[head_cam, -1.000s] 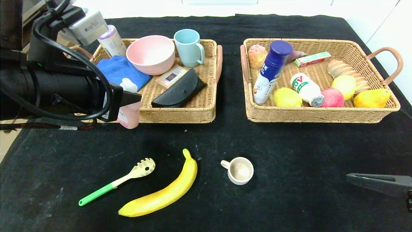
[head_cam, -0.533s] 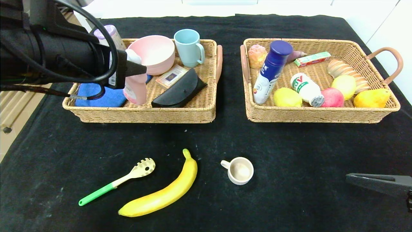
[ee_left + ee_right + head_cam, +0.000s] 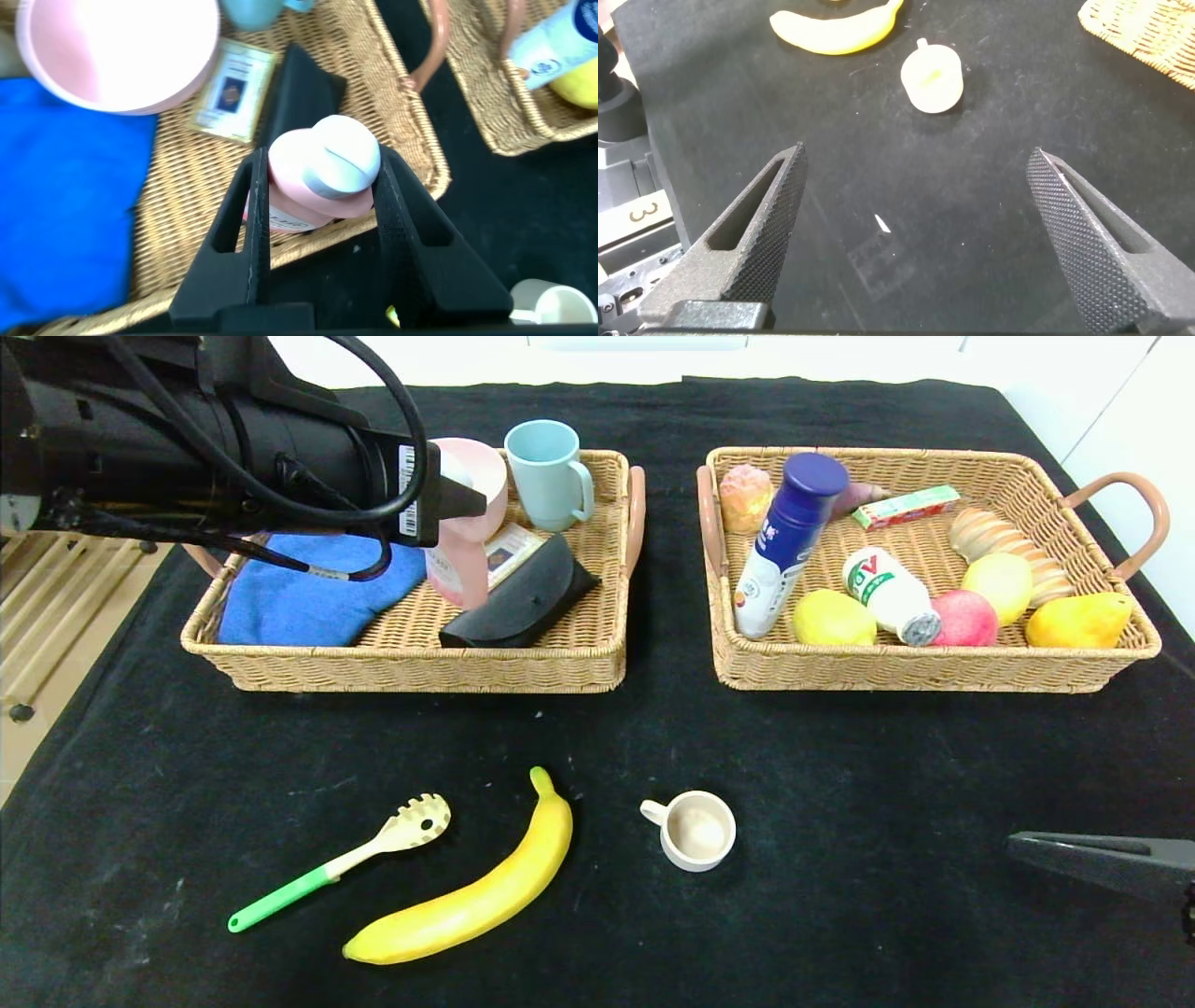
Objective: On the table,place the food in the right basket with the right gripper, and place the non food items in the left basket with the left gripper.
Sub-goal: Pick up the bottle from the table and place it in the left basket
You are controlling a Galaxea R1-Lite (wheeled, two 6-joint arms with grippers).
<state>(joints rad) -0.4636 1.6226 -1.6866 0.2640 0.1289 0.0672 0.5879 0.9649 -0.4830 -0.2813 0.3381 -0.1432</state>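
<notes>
Overhead, the left gripper (image 3: 457,537) held the pink bottle (image 3: 456,574) above the left basket (image 3: 420,663). Closer, its jaws clamped the bottle's neck. Rightward, the right gripper (image 3: 920,233) hovered wide open near the desk's right edge.

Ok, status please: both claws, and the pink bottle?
Left claw shut on pink bottle, over left basket. Right claw open, parked low over table. Black case right under the bottle.
</notes>
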